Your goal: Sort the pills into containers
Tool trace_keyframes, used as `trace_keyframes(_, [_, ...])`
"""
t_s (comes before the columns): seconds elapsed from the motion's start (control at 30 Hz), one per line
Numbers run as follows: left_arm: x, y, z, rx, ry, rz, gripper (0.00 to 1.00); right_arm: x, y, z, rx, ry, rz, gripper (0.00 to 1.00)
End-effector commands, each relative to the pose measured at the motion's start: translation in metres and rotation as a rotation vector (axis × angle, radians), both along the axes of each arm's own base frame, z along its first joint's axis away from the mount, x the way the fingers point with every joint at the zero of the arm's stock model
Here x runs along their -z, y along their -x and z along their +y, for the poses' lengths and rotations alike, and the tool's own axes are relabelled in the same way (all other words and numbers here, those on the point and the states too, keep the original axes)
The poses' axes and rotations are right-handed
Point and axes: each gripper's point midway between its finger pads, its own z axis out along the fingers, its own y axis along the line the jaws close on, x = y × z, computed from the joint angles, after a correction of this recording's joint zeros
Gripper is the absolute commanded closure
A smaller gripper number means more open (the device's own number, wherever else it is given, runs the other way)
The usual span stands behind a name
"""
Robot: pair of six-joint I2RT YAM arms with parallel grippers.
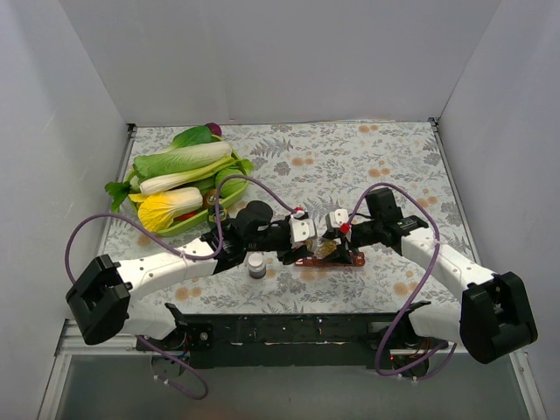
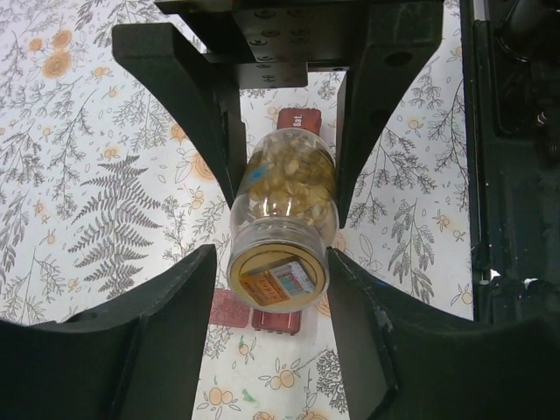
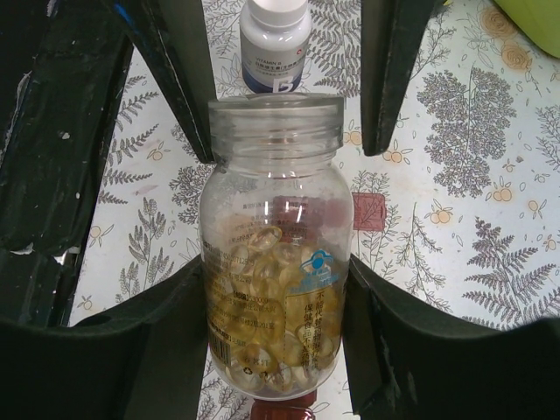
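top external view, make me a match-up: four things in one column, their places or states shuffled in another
1 clear pill bottle
2 grey bottle
3 dark red pill organiser
4 green tray

a white cap on, standing on the table
b holds leafy vegetables
c capped, held above the table
d lying flat under the held bottle

Pairs: 1-c, 2-a, 3-d, 4-b

The small grey bottle (image 3: 274, 54) shows "B"; on the containers (image 2: 298, 119), one lid reads "Sat".
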Motion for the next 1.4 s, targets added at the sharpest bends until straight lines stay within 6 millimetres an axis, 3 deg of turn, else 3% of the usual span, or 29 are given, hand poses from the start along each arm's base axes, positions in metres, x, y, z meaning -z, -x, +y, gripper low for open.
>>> trace_keyframes(0.0, [-0.013,0.0,-0.006,0.015,0.004,0.008,0.56,-0.01,0.0,0.004,-0.025,-0.034,-0.021,0.99])
trace_keyframes(0.07, [-0.01,0.001,-0.006,0.0,-0.005,0.051,0.66,-0.01,0.0,0.005,-0.026,-0.034,-0.021,0.99])
trace_keyframes(0.17, [-0.016,-0.001,-0.01,-0.068,0.017,0.164,1.0,-0.01,-0.001,0.004,-0.022,-0.032,-0.023,0.99])
trace_keyframes(0.23, [-0.027,-0.007,-0.012,-0.133,0.053,0.255,1.0,-0.01,-0.001,0.004,-0.02,-0.03,-0.024,0.99])
trace_keyframes(0.37, [-0.023,-0.009,-0.008,-0.309,0.066,0.602,1.0,-0.008,-0.003,0.003,-0.01,-0.022,-0.024,0.99])
trace_keyframes(0.5, [-0.019,-0.021,0.011,-0.601,0.165,1.01,1.0,-0.009,-0.004,0.003,-0.006,-0.022,-0.026,0.99])
trace_keyframes(0.6, [-0.016,-0.024,0.023,-0.718,0.225,1.232,1.0,-0.008,-0.004,0.003,-0.007,-0.023,-0.024,0.99])
trace_keyframes(0.73, [-0.022,-0.022,0.013,-0.795,0.254,1.486,1.0,-0.007,-0.004,0.004,-0.006,-0.02,-0.022,0.99])
trace_keyframes(0.9, [-0.029,-0.026,0.008,-0.781,0.272,1.504,1.0,-0.009,-0.005,0.003,-0.003,-0.02,-0.028,0.99])
trace_keyframes(1.13, [-0.034,-0.03,0.02,-0.75,0.246,1.34,1.0,-0.007,-0.005,0.003,-0.001,-0.016,-0.025,0.99])
trace_keyframes(1.23, [-0.012,-0.045,0.05,-0.851,0.166,1.191,1.0,-0.007,-0.007,0.002,0.005,-0.013,-0.031,0.99])
trace_keyframes(1.27, [0.001,-0.059,0.065,-0.936,0.145,1.137,1.0,-0.008,-0.008,0.002,0.006,-0.013,-0.035,0.99])
trace_keyframes(1.37, [0.034,-0.068,0.093,-1.043,0.009,1.051,0.97,-0.008,-0.011,-0.001,0.02,-0.01,-0.034,0.99])
